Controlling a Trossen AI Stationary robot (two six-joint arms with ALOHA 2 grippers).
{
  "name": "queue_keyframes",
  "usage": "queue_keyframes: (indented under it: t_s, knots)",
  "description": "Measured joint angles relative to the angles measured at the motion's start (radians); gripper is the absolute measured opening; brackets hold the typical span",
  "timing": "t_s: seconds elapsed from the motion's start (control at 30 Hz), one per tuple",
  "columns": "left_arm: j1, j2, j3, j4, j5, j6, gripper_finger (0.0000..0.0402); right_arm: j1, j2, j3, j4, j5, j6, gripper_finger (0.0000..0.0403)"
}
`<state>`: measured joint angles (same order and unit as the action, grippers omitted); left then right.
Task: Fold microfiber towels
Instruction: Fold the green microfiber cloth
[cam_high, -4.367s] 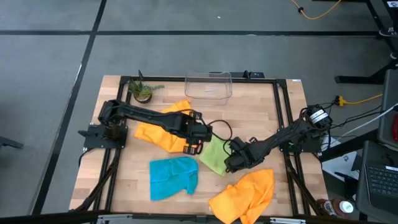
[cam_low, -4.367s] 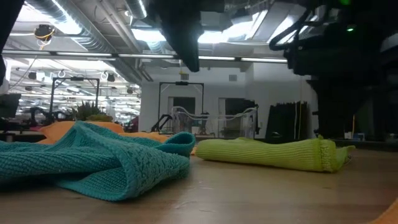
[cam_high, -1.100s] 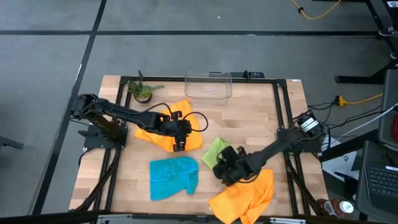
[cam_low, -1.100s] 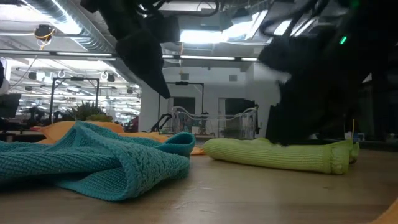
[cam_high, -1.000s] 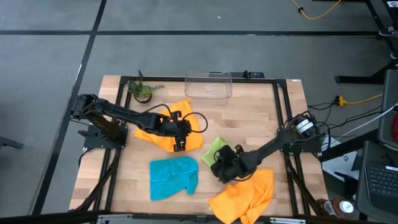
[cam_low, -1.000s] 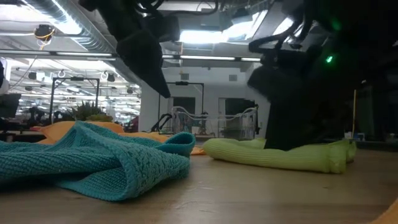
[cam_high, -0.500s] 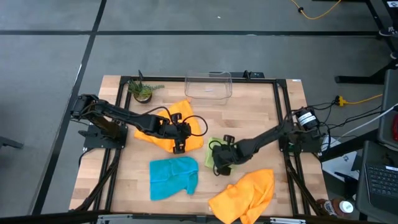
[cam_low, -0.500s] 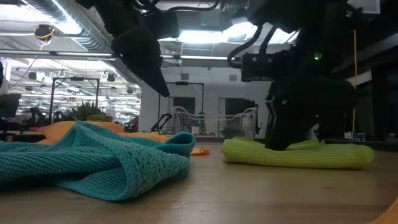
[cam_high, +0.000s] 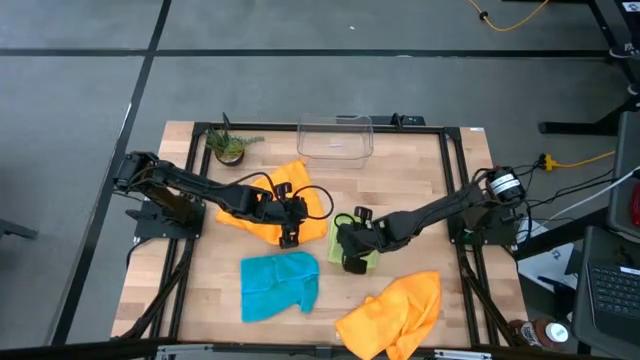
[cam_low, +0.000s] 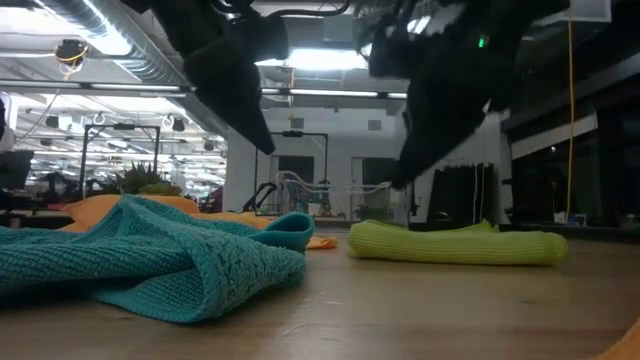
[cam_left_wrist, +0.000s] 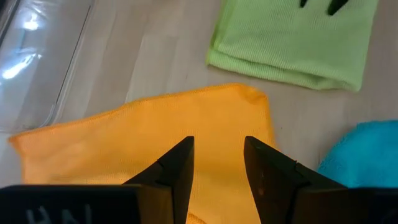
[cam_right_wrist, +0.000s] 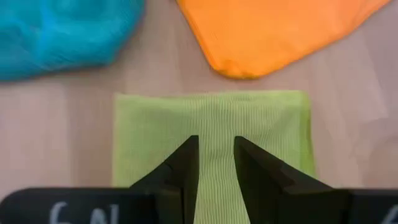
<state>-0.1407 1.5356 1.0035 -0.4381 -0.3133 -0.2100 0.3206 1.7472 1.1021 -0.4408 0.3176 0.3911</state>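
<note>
A lime green towel (cam_right_wrist: 211, 118), folded into a flat rectangle, lies on the table's middle (cam_low: 455, 245). My right gripper (cam_right_wrist: 216, 155) hangs just above it (cam_low: 398, 180), open by a narrow gap with nothing between its fingers. My left gripper (cam_left_wrist: 217, 155) hovers open over an orange towel (cam_left_wrist: 149, 130) spread flat left of the green one (cam_high: 262, 212), clear of it (cam_low: 262, 145). A teal towel (cam_high: 280, 285) lies crumpled at the near middle. A second orange towel (cam_high: 395, 312) lies crumpled at the near right.
A clear plastic bin (cam_high: 335, 137) stands at the far middle, and a small potted plant (cam_high: 228, 147) at the far left. Bare wood (cam_high: 430, 180) shows at the far right and along the left edge.
My right gripper has risen off the green towel, gone a little toward the table's far and left edges, and rolled about its own axis. The green towel stays on the table, now flat and free of the fingers.
</note>
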Motion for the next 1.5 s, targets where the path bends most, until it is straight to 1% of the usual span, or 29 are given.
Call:
queue_keyframes:
  t_s: [0.07,0.27,0.4,0.5,0.57,0.63,0.7,0.77,0.83,0.87,1.0,1.07,1.13,1.2,1.33,1.4,1.47,1.5]
  knots:
    - [-0.011,0.000,0.000,0.018,0.001,-0.011,0.0133,0.017,-0.016,0.006,-0.005,-0.001,0.032,0.0103]
    - [-0.077,0.003,0.000,0.132,0.062,-0.020,0.0133,0.087,-0.043,0.006,-0.087,0.003,0.138,0.0103]
    - [-0.117,0.003,0.000,0.203,0.061,-0.018,0.0133,0.145,-0.044,0.006,-0.129,0.002,0.228,0.0103]
    - [-0.141,0.003,0.000,0.266,0.061,-0.012,0.0133,0.183,-0.044,0.006,-0.128,0.002,0.292,0.0103]
    - [-0.150,0.003,0.000,0.318,0.062,0.014,0.0133,0.206,-0.044,0.006,-0.128,0.003,0.313,0.0103]
    - [-0.148,0.011,0.000,0.372,0.073,0.008,0.0133,0.226,-0.044,0.006,-0.128,0.003,0.314,0.0103]
    - [-0.131,0.023,0.000,0.426,0.103,0.003,0.0133,0.241,-0.044,0.006,-0.130,0.003,0.314,0.0103]
    - [-0.093,0.052,0.017,0.471,0.194,-0.002,0.0133,0.252,-0.047,0.006,-0.136,0.003,0.311,0.0103]
    - [-0.051,0.089,0.042,0.447,0.268,-0.025,0.0133,0.257,-0.060,0.006,-0.162,0.019,0.309,0.0103]
    - [-0.031,0.111,0.058,0.432,0.283,-0.032,0.0133,0.260,-0.070,0.007,-0.182,0.045,0.314,0.0103]
    - [0.011,0.148,0.106,0.336,0.310,-0.032,0.0133,0.270,-0.115,0.007,-0.339,0.143,0.405,0.0103]
    - [0.003,0.148,0.106,0.276,0.317,-0.032,0.0133,0.270,-0.132,0.007,-0.393,0.154,0.455,0.0103]
    - [-0.011,0.148,0.105,0.214,0.317,-0.022,0.0133,0.269,-0.139,0.007,-0.401,0.152,0.478,0.0103]
    - [-0.034,0.148,0.105,0.197,0.309,0.011,0.0133,0.270,-0.140,0.007,-0.387,0.141,0.470,0.0103]
    - [-0.084,0.148,0.105,0.217,0.281,0.143,0.0133,0.269,-0.140,0.007,-0.348,0.133,0.433,0.0103]
    - [-0.104,0.148,0.105,0.245,0.239,0.180,0.0133,0.268,-0.140,0.007,-0.329,0.133,0.423,0.0103]
    - [-0.116,0.148,0.105,0.279,0.184,0.193,0.0133,0.265,-0.139,0.007,-0.327,0.133,0.419,0.0104]
    - [-0.118,0.148,0.105,0.294,0.173,0.193,0.0135,0.264,-0.139,0.007,-0.328,0.131,0.428,0.0105]
